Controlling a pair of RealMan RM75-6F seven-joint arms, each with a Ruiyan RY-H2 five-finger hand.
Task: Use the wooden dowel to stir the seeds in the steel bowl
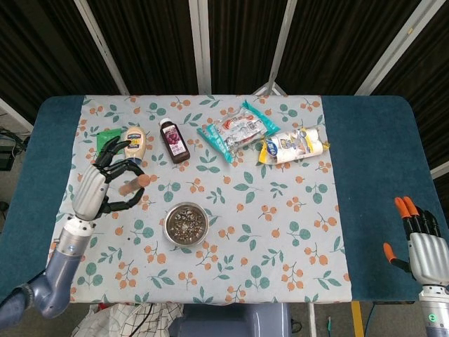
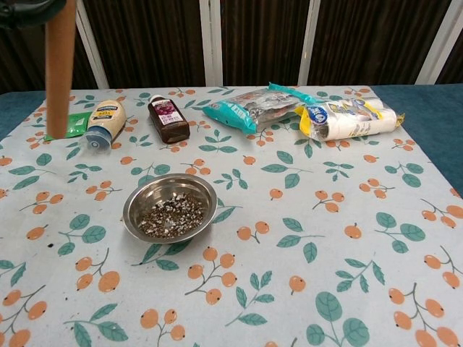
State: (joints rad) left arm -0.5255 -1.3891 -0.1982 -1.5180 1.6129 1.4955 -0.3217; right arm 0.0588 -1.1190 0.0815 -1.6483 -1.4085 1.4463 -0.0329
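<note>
The steel bowl (image 1: pixel 186 223) holding seeds (image 2: pixel 171 215) sits on the floral cloth, left of centre. The wooden dowel (image 2: pixel 59 69) hangs upright in the air well to the left of the bowl, its lower end above the cloth near the green packet. My left hand (image 1: pixel 98 189) grips the dowel (image 1: pixel 133 184) near its top; in the chest view the hand is almost wholly out of frame. My right hand (image 1: pixel 419 242) stays at the table's near right edge, fingers extended and holding nothing.
Along the back of the cloth lie a green packet (image 1: pixel 109 140), a mayonnaise bottle (image 1: pixel 133 146), a dark bottle (image 1: pixel 173 140), snack bags (image 1: pixel 235 131) and a pack of white rolls (image 1: pixel 293 145). Blue table surface (image 1: pixel 368 161) flanks the cloth.
</note>
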